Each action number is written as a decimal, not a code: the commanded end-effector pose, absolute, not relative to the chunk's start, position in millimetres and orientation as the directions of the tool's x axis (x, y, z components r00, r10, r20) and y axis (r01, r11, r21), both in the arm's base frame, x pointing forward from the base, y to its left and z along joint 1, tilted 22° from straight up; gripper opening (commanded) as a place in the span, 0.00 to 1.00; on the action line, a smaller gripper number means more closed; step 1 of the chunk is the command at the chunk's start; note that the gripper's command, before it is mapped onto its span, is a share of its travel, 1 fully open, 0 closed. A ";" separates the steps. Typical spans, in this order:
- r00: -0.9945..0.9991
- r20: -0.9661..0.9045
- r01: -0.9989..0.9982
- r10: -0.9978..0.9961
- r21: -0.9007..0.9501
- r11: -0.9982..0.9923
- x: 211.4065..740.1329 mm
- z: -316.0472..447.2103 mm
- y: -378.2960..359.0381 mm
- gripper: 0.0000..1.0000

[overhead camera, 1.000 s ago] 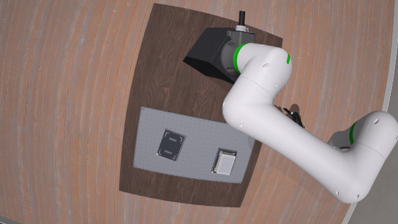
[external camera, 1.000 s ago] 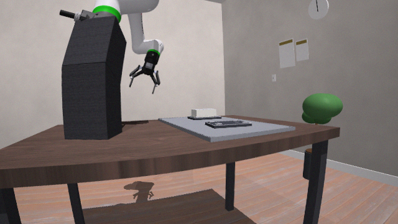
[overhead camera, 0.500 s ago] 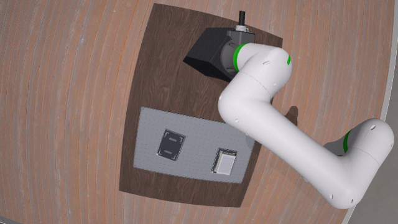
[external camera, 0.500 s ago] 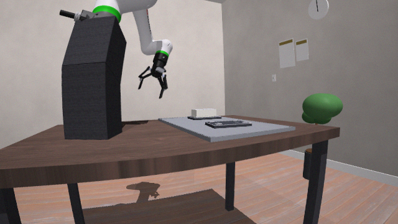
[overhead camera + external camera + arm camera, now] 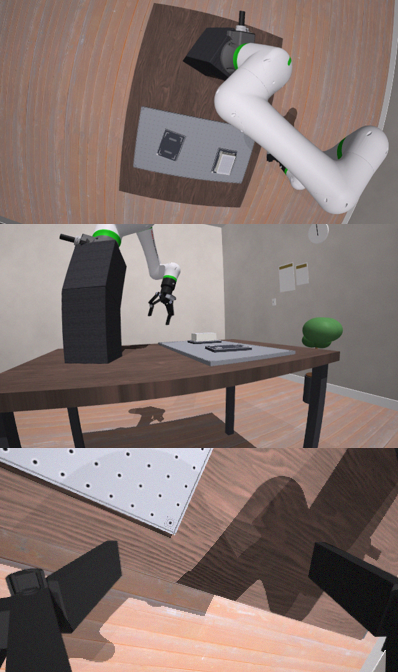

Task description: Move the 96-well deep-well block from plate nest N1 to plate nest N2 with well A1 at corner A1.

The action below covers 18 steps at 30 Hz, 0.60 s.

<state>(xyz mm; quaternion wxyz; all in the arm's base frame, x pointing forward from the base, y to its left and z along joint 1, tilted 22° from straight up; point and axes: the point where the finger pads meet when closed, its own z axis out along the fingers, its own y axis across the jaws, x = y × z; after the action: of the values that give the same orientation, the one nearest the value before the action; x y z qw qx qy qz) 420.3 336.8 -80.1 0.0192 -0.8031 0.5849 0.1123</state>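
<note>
White block (image 5: 225, 163) — one; dark nests — two (image 5: 171, 145).

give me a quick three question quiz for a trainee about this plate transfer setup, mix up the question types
1. True or false: the white 96-well deep-well block already sits in the dark nest nearer the green plant.
2. The black two-finger gripper is: A) shut on the block, B) open and holding nothing, C) resting on the grey perforated base plate.
3. Fill in: the empty dark plate nest holds ____ blocks.

Key: 1 false; 2 B; 3 no
</note>
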 end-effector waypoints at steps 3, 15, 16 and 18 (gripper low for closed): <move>0.395 -0.238 -0.909 -0.887 0.041 -0.415 443.8 -87.7 324.5 1.00; 0.560 -0.251 -0.825 -0.790 -0.074 -0.561 481.2 -99.2 300.3 1.00; 0.585 -0.248 -0.808 -0.772 -0.093 -0.582 485.1 -100.4 297.4 1.00; 0.604 -0.246 -0.794 -0.758 -0.108 -0.598 492.9 -102.7 291.6 1.00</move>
<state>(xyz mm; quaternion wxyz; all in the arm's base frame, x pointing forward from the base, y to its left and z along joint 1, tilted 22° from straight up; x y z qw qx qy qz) 480.3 299.6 -99.7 0.0909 -0.8803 0.4566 0.0913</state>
